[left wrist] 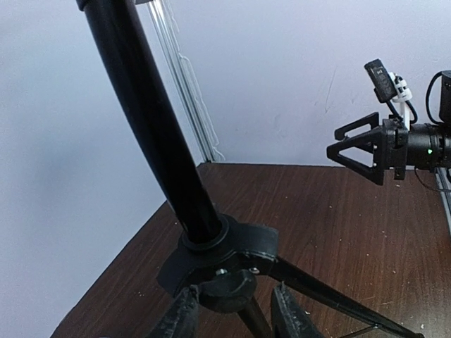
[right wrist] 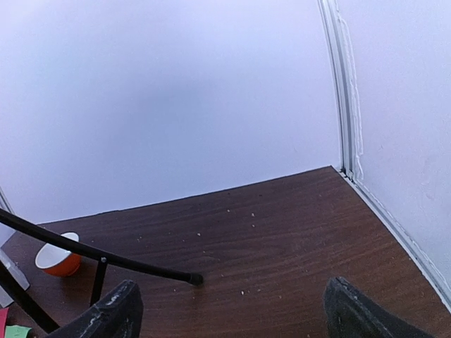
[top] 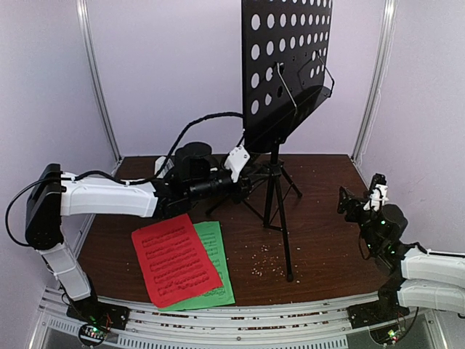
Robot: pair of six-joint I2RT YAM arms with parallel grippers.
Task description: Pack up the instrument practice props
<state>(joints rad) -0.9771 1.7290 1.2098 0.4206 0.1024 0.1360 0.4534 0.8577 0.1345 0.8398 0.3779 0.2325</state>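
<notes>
Music stand (top: 278, 131) stands on crumb-strewn brown table (top: 327, 240).

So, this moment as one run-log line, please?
left pincer: astride music stand hub, grip unclear; right pincer: open; red page: overlapping green page

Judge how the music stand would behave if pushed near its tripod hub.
Probably top-heavy: the wide perforated desk sits high on one thin pole. Likely tips rather than slides, since its legs spread narrowly. Looks rigid, not floppy.
</notes>
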